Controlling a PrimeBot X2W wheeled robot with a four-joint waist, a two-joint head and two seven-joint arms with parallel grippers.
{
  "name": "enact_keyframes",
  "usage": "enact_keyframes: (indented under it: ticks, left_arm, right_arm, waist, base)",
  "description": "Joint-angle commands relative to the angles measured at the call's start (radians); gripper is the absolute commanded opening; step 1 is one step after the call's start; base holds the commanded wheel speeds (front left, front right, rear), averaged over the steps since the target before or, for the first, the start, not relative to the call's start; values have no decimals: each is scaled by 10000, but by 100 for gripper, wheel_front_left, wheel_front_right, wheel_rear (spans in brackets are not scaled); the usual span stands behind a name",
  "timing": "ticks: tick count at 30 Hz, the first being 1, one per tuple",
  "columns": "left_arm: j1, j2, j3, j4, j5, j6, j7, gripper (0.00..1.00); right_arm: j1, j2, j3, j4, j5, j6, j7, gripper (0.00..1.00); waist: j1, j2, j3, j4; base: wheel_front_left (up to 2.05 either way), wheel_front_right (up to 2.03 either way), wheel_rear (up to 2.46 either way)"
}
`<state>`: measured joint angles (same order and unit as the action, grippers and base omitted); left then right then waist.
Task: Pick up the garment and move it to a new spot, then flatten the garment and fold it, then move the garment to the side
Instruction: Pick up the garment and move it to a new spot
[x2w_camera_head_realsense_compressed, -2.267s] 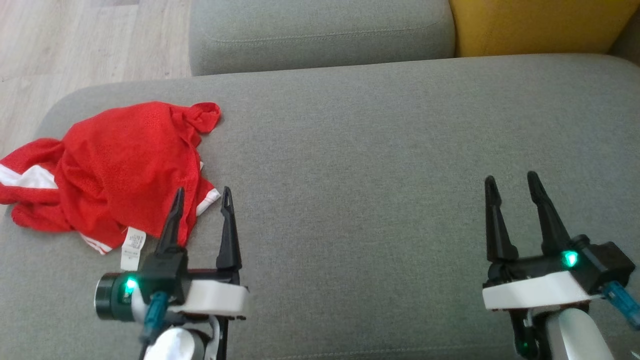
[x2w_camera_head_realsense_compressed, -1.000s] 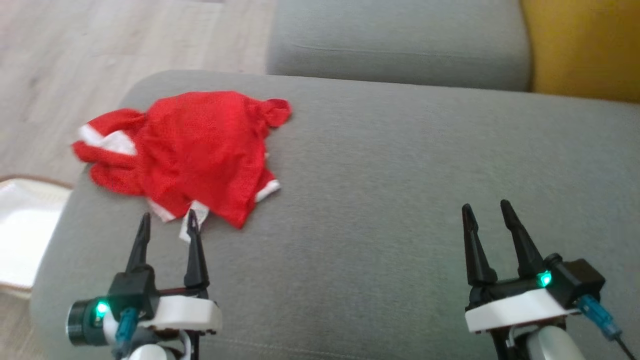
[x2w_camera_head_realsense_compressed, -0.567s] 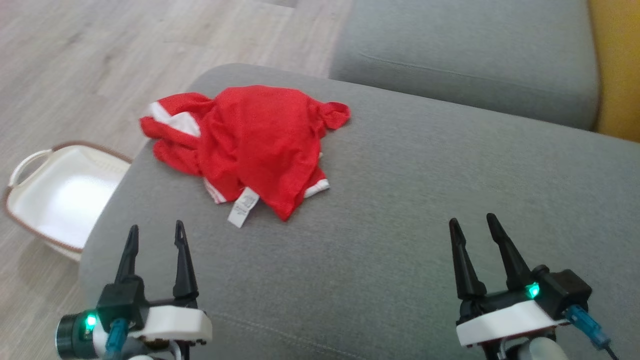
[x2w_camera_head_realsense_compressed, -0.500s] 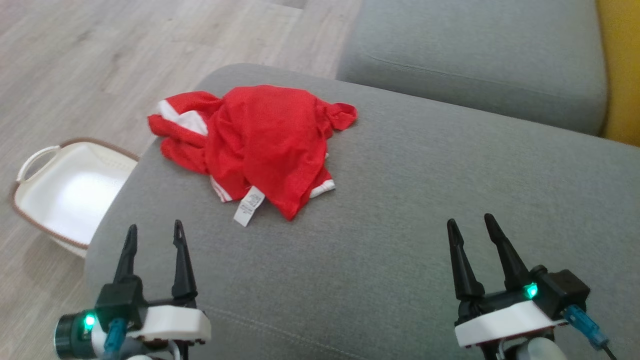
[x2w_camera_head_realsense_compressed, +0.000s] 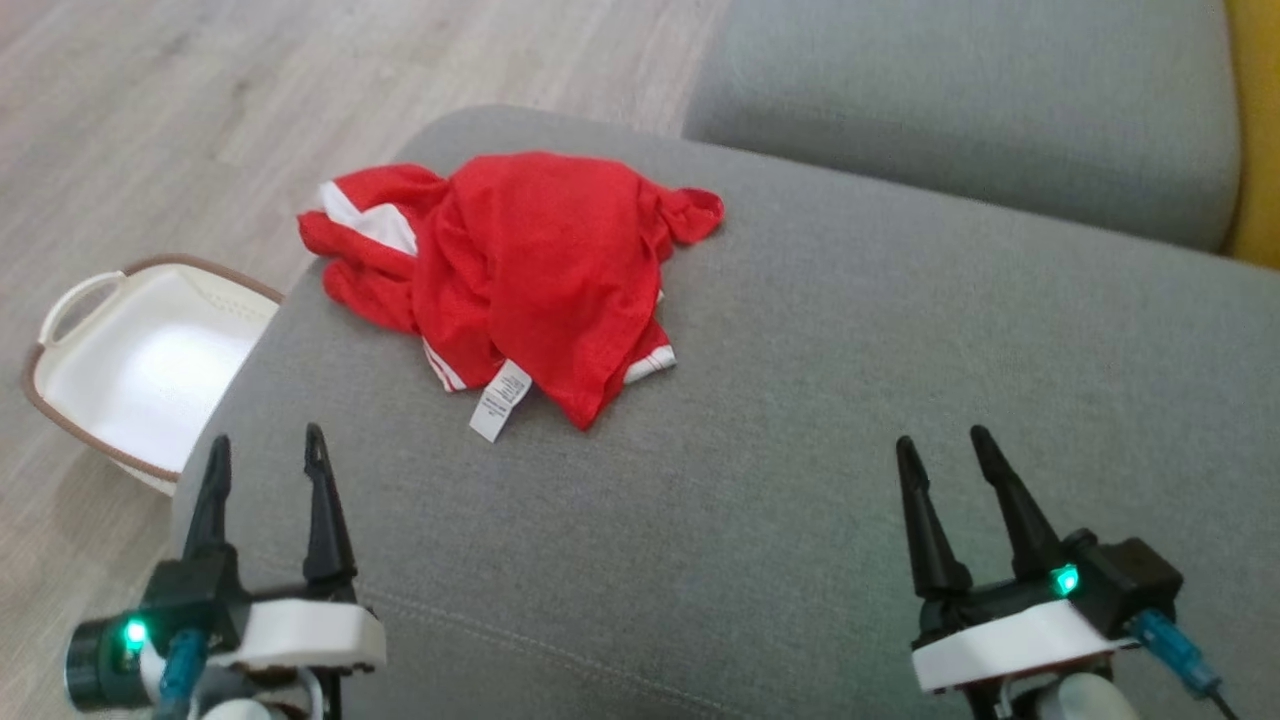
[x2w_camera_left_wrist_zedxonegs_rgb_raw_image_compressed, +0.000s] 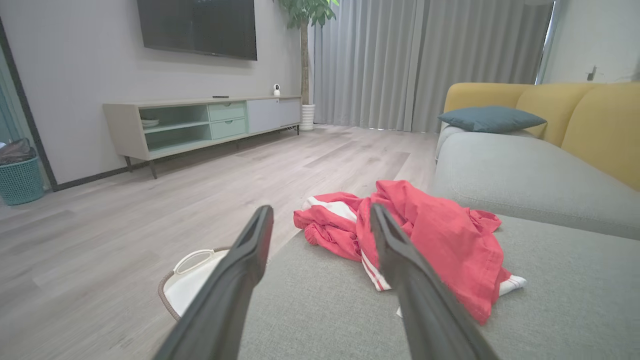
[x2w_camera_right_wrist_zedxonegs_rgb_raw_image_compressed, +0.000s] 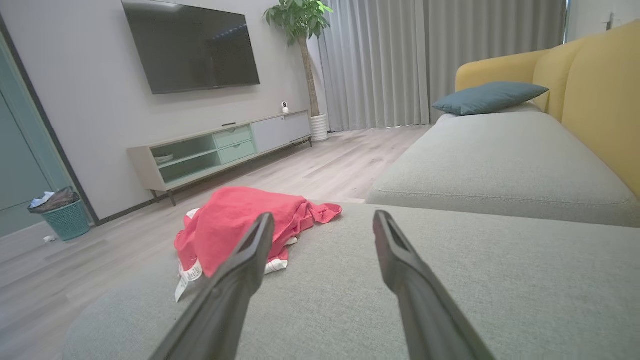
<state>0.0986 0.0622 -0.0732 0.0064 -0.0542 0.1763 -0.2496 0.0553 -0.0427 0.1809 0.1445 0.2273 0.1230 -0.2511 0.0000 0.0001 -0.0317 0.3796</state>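
Garment: red mesh garment (x2w_camera_head_realsense_compressed: 530, 270) with white stripes lay crumpled in a heap on the grey sofa cushion (x2w_camera_head_realsense_compressed: 800, 470), near its far left corner.
Tag: white care label (x2w_camera_head_realsense_compressed: 500, 400) stuck out from the heap's near edge, flat on the cushion.
Left arm: left gripper (x2w_camera_head_realsense_compressed: 267, 436) hovered over the cushion's near left edge, its two fingers spread apart with nothing between them; the garment lay ahead of it and a little to its right, clear of the fingertips.
Right arm: right gripper (x2w_camera_head_realsense_compressed: 940, 437) hovered over the near right part of the cushion, fingers also apart and empty; the garment lay well off to its left and further ahead.
Basket: white laundry basket (x2w_camera_head_realsense_compressed: 60, 320) with a brown rim stood on the wood floor (x2w_camera_head_realsense_compressed: 150, 120) beside the cushion's left end, lower than the garment and left of it.
Beyond: second grey seat cushion (x2w_camera_head_realsense_compressed: 950, 110) lay past the first one.
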Motion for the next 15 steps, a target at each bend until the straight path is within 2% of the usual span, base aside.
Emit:
enact_keyframes:
  ticks: [1, 5, 10, 11, 15]
  left_arm:
    - [-683, 105, 430, -358, 70, -100, -122, 100]
    - [-1489, 294, 725, -251, -98, -416, -122, 100]
    - [-3104, 961, 891, 399, -75, -1063, -122, 100]
    - [-3881, 1292, 833, 1039, -70, -1410, -122, 100]
    - [-5630, 1816, 610, 2624, -290, -2237, 538, 100]
  right_arm:
    - [-314, -75, 86, -363, -98, 77, -107, 100]
    - [-591, -75, -347, -536, -374, 77, -107, 100]
    - [-1046, -75, -1190, -972, -782, 77, -107, 100]
    - [-1236, -75, -1571, -1186, -934, 77, -107, 100]
    - [-1538, -75, -2204, -1553, -1219, 77, -107, 100]
  waist:
    - [0, -1, 303, -194]
    - [0, -1, 974, -496]
    - [0, -1, 2087, -953]
    - [0, -1, 2550, -1115]
    - [0, -1, 3351, -1405]
  base:
    - [0, 0, 0]
    - [0, 0, 0]
    - [0, 0, 0]
    - [0, 0, 0]
    - [0, 0, 0]
